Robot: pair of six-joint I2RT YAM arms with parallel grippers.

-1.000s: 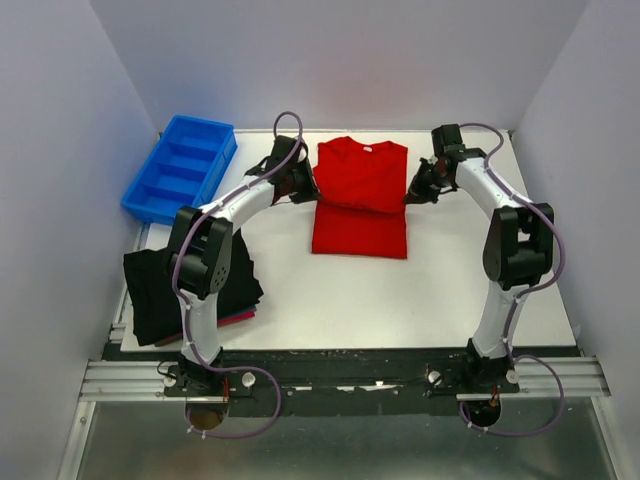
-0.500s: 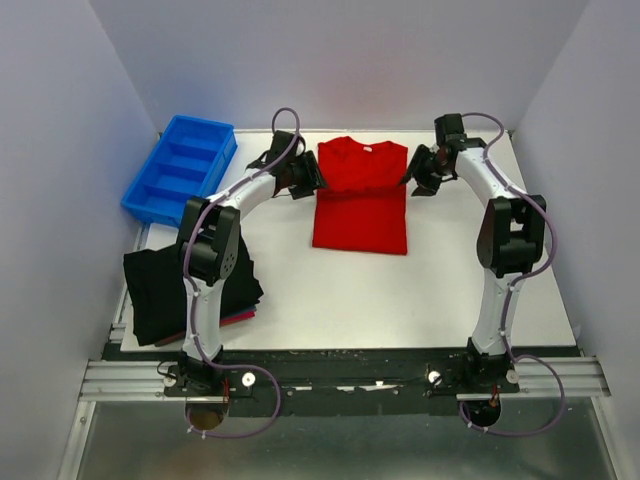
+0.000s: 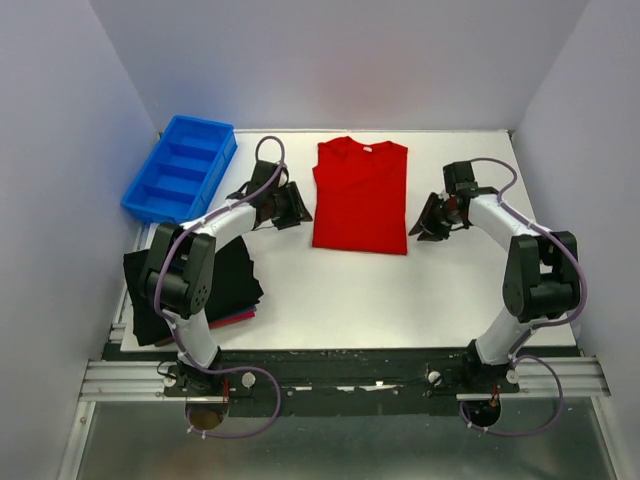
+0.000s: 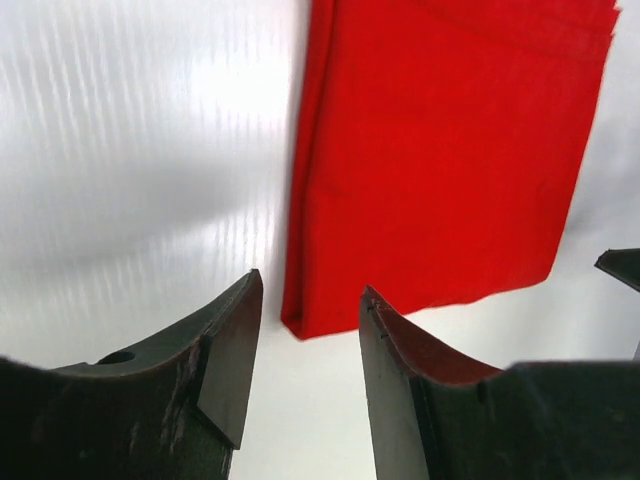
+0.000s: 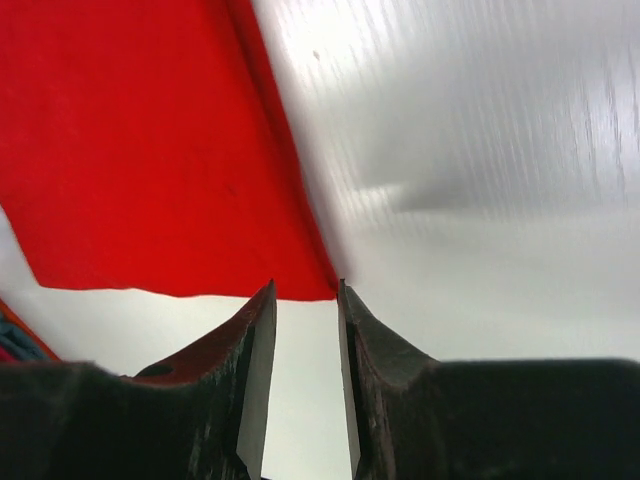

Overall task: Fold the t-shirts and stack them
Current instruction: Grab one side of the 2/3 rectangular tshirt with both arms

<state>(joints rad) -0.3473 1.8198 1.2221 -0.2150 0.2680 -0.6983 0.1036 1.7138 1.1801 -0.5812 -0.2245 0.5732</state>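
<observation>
The bright red t-shirt [image 3: 360,195] lies flat in the middle of the table as a long narrow rectangle, sleeves folded in and collar at the far end. My left gripper [image 3: 296,208] hovers just left of it, open and holding nothing. In the left wrist view the red t-shirt [image 4: 440,150] has its near corner just beyond the left gripper [image 4: 311,285]. My right gripper [image 3: 418,226] sits beside the shirt's near right corner, jaws a little apart and empty. The right wrist view shows the red t-shirt [image 5: 150,150] corner ahead of the right gripper [image 5: 306,285]. Folded black t-shirts [image 3: 190,285] are stacked at the left edge, over a dark-red one [image 3: 238,318].
A blue plastic compartment bin [image 3: 180,167] stands at the far left corner. Grey walls close in the table on the left, right and back. White tabletop [image 3: 360,300] stretches between the red shirt and the arm bases.
Both grippers were shut at the shirt's sides, then opened and let go. They have drawn back toward the near end, apart from the cloth. The shirt now lies flat.
</observation>
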